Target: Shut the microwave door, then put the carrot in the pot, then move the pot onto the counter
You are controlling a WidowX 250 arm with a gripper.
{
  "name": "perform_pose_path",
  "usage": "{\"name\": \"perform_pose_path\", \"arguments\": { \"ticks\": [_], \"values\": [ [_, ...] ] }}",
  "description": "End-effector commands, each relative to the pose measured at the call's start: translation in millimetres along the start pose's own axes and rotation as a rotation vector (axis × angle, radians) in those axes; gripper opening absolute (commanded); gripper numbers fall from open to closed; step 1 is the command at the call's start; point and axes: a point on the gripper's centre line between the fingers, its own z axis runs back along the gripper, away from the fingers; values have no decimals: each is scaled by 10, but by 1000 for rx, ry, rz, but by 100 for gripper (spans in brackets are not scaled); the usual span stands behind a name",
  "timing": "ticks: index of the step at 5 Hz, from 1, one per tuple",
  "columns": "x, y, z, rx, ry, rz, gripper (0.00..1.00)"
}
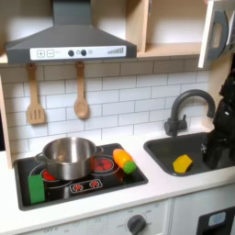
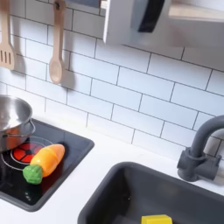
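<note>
We see a toy kitchen with white brick tiles and a white surface [image 1: 174, 188] around a black hob [image 1: 78, 179] and a dark sink [image 1: 188, 151]. The pot [image 1: 67, 157] stands between the hob's left and right burners in the first exterior view. The carrot [image 2: 45, 161] lies on the hob just beside the pot, green end toward us. The microwave door [image 1: 218, 32] hangs up at the first exterior view's right. A dark arm [image 1: 220, 128] reaches over the sink; we cannot tell how its tool is set.

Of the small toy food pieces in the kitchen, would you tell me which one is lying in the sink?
The yellow wedge lies in the dark sink basin. The carrot and the green block both sit on the black hob.
</note>
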Motion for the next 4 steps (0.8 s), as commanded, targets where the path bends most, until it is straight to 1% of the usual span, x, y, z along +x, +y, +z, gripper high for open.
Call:
{"name": "perform_pose_path", "arguments": {
  "ticks": [1, 2, 3, 4],
  "values": [
    [-76, -19, -17, -5, 15, -12, 100],
    [-88, -22, -40, 0, 19, -33, 100],
    [-81, -25, -33, -4, 21, -25, 100],
    [-73, -40, -43, -4, 20, -48, 100]
  ]
}}
